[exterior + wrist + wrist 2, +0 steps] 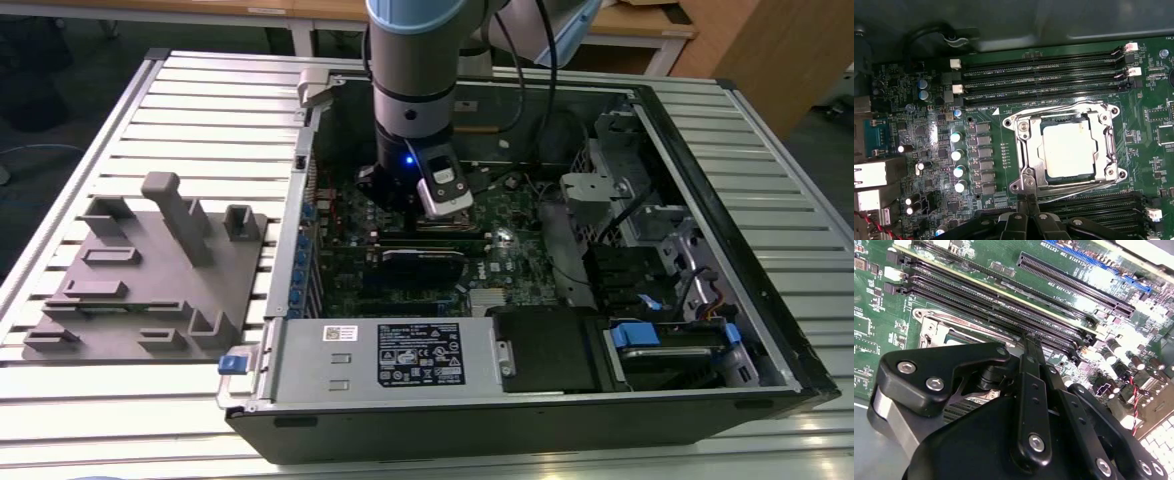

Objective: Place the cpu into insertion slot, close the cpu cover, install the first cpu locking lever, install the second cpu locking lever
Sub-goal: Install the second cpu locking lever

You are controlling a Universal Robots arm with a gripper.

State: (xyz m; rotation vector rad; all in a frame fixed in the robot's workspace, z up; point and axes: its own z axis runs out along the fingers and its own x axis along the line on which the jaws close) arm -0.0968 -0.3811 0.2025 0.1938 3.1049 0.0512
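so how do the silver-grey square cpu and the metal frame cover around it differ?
In the first wrist view, the silver-grey square cpu is a plain, pale, solid plate; the metal frame cover is shinier, with a large square cut-out and screws at its corners. The cpu is smaller and shows through that cut-out; the cover surrounds it. Both are square and lie flat on the green board.

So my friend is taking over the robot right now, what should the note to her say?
Gripper: fingers pressed together, holding nothing I can see, low over the motherboard inside the computer case, at the edge of the insertion slot.
Cpu: already sitting flat in the slot.
Cpu cover: looks closed down around the chip.
Locking levers: thin metal bars lie along the socket's edges, but I cannot tell whether they are latched.
Done: cpu placed, cover apparently shut.
Left: check and lock both levers.
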